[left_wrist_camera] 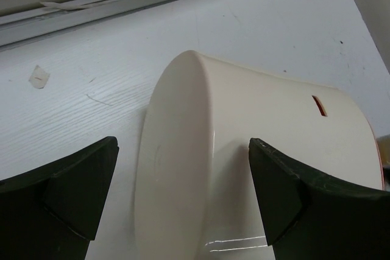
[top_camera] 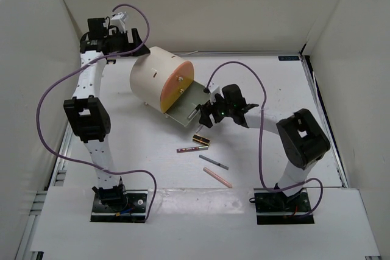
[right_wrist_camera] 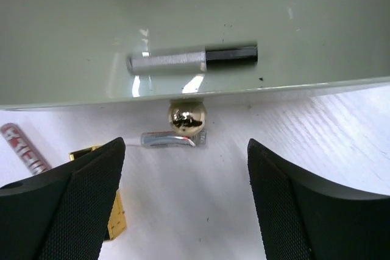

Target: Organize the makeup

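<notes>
A silver-and-black makeup stick (right_wrist_camera: 192,60) lies on the pale green drawer tray (right_wrist_camera: 304,22) that sticks out of the cream cylinder (top_camera: 159,77). My right gripper (right_wrist_camera: 186,150) is open just in front of the tray's gold knob (right_wrist_camera: 187,117), with nothing between its fingers. A small silver tube (right_wrist_camera: 173,140) lies under the knob. On the table sit a gold-and-black piece (top_camera: 201,140), a red pencil (top_camera: 192,148), a grey pencil (top_camera: 213,162) and a peach pencil (top_camera: 217,178). My left gripper (left_wrist_camera: 183,150) is open, its jaws up by the top of the cylinder's rear (left_wrist_camera: 183,168).
White walls close in the table on the back and both sides. The right arm (top_camera: 298,138) bends over the table's right half. A purple cable (top_camera: 244,68) loops above the tray. The left arm (top_camera: 88,114) stands along the left edge.
</notes>
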Tool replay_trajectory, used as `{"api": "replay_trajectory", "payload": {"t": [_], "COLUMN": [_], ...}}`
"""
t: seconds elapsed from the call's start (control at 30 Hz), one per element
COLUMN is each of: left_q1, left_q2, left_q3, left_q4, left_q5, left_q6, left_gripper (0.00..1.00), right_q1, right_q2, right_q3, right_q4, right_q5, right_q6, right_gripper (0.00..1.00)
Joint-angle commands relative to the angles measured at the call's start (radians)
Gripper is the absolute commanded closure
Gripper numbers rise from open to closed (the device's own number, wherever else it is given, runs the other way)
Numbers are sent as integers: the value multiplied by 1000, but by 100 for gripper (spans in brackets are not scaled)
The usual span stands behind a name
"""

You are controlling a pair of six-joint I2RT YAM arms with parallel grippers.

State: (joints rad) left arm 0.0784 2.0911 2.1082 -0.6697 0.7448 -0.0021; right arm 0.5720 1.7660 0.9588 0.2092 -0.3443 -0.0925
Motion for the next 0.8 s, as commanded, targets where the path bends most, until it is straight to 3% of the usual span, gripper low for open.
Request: {"api": "replay_trajectory", "payload": {"t": [0.0,0.13,0.27,0.33,0.53,0.63,0.77], "left_q1": [-5,-5,-17,-54,-265,-382,-483], "left_q2": [-81,-173,-336,-476,-820,-913,-968], "left_q3": [82,58,-114,-302,-768,-893,-971], "left_q4": [-36,-42,4,68,200,161,65], "left_q5": [-119,-235,-382,-493,-726,-855,-904], "left_q6": [-30,-81,-124,-139,-280,-338,-380], "left_gripper": [2,2,2,2,2,2,2], "right_q1": [-1,12,38,63,152,180,189], "right_q2": [-114,-256,-356,-361,-260,-195,-94], "right_q3": [6,-105,-222,-238,-203,-198,-203], "right_q4": [-53,-122,-122,-119,-73,10,94], "right_q5": [45,70,90,91,83,102,117], "right_q6": [-23,0,11,-4,-27,-3,23], "right_gripper": [17,20,26,26,27,28,36]}}
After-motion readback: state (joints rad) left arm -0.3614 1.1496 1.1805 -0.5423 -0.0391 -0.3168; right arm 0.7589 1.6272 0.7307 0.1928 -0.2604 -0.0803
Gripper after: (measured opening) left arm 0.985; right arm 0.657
